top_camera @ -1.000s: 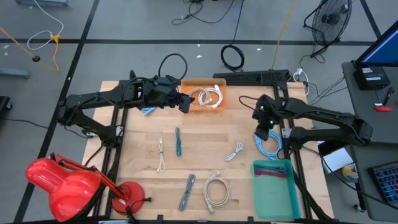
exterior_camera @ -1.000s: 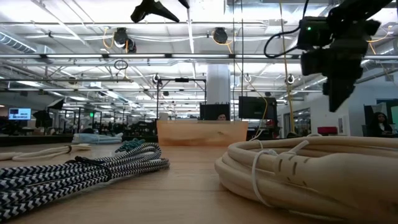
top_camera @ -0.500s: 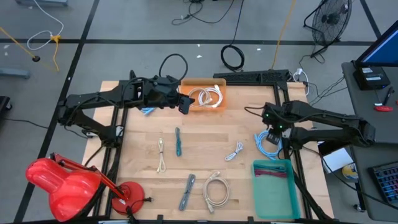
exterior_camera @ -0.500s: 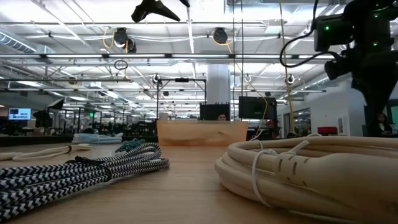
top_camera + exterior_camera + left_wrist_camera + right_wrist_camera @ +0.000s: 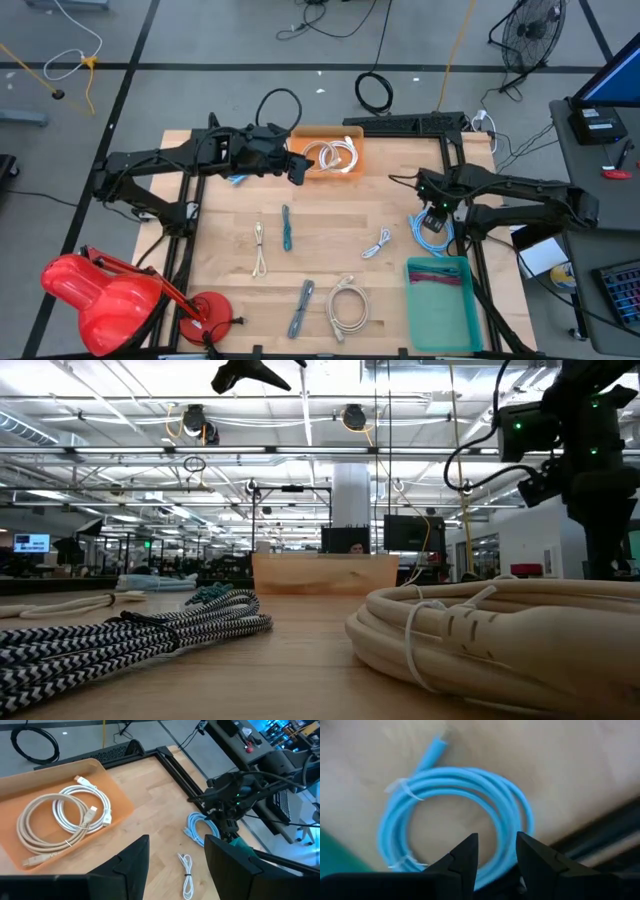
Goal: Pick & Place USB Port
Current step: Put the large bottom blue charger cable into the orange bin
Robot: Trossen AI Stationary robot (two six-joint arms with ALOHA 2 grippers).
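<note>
A light-blue USB cable (image 5: 455,815), tied into a coil, lies flat on the wooden table near its right edge (image 5: 432,232). My right gripper (image 5: 496,855) is open and points down just over the coil's edge (image 5: 436,214), one finger on either side of the strands; no touch shows. An orange tray (image 5: 328,155) at the far edge holds white and beige coiled cables (image 5: 65,817). My left gripper (image 5: 175,865) is open and hangs above the table beside that tray (image 5: 297,167).
A green bin (image 5: 440,305) with a dark-red cable stands at the near right corner. On the table lie a teal cable (image 5: 287,228), thin beige cable (image 5: 260,248), white cable (image 5: 377,243), braided cable (image 5: 301,307) and beige coil (image 5: 347,303). A black frame rail (image 5: 462,215) runs beside the blue coil.
My right gripper has moved toward the table's right edge and down, from left of the blue coil to a place over it. The cable has not moved. The left arm has kept still.
</note>
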